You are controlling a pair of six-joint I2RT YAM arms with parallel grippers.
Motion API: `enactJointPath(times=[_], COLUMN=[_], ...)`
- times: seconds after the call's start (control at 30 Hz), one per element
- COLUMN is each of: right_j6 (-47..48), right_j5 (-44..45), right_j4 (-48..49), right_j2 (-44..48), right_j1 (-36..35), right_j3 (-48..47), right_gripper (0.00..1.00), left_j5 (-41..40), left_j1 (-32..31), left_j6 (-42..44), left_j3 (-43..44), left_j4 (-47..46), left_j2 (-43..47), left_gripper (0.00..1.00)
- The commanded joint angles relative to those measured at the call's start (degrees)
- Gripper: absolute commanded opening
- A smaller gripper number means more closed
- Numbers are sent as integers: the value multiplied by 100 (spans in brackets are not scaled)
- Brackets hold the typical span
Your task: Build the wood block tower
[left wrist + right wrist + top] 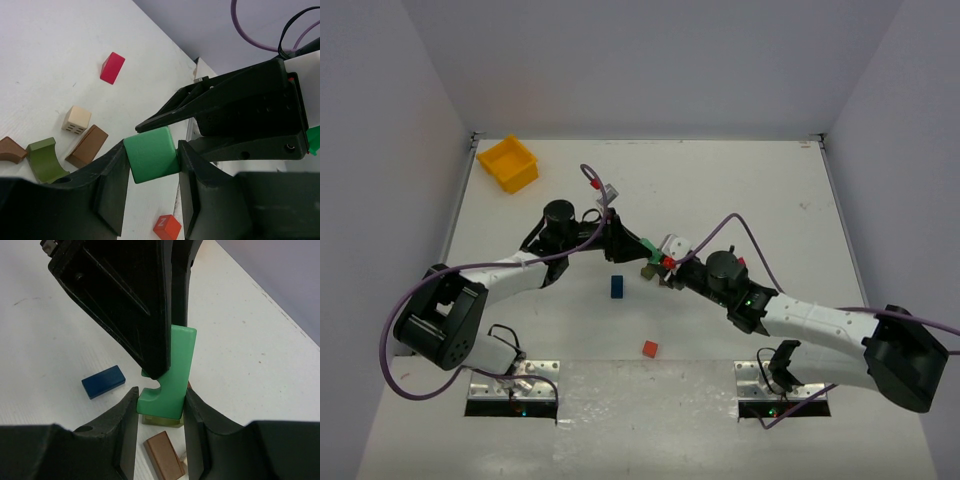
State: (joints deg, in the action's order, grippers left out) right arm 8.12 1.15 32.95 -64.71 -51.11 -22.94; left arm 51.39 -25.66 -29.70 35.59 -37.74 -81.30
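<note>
My left pincer [152,156] and right pincer [161,401] both clench the green arch [178,360] at centre frame. I guess that's to pass it from my right gripper to my left.

The arch block [181,365] is bright green, the flat block [103,381] dark blue. The bin [523,178] is yellow; the desk [740,180] white.

My left arm [510,270] and right arm [820,322] wear white shells with black joints. A purple cable [390,350] trails each. The left gripper [152,162] and right gripper [161,400] are angular and black. Silver base plates [510,390] sit toward six o'clock.
</note>
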Motion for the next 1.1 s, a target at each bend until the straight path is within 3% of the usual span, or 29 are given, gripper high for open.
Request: enactJointPath(times=[0.0,0.03,0.13,0.23,0.33,0.43,0.57,0.77,0.87,0.97,1.07], right_j6=[67,73,-91,-604,-1114,-1094,-1025,-862,-637,-559,-603], right_j5=[167,187,121,27,-93,-616,-1043,-1610,-1459,-1500,-1541], right_j4=[300,288,-163,-1298,-2582,-3065,-3274,-3277,-3277,-3064,-2815], right_j2=[-100,-109,-180,-217,-137,13,280,424,336,173,-62], right_j1=[22,22,22,22,33,49,49,58,58,58,58], right_j3=[-250,-267,-489,-889,-1383,-1547,-1547,-1573,-1626,-1669,-1767], right_gripper=[30,32,64,97,99,99,99,99,99,94,78], left_j5=[299,302,372,584,707,1059,2001,2516,2819,2898,2914], left_j1=[-1,-1,-1,16,44,61,52,46,-1,-52,-55], left_j6=[271,289,678,1780,2425,2902,3647,3979,4445,4841,4925], left_j3=[141,135,246,646,658,406,-15,10,163,194,211], left_j4=[-410,-410,-362,653,817,451,-82,24,534,959,1074], left_j2=[211,211,220,236,309,316,271,311,405,482,483], left_gripper=[0,0,0,0,0,0,0,0,0,0,0])
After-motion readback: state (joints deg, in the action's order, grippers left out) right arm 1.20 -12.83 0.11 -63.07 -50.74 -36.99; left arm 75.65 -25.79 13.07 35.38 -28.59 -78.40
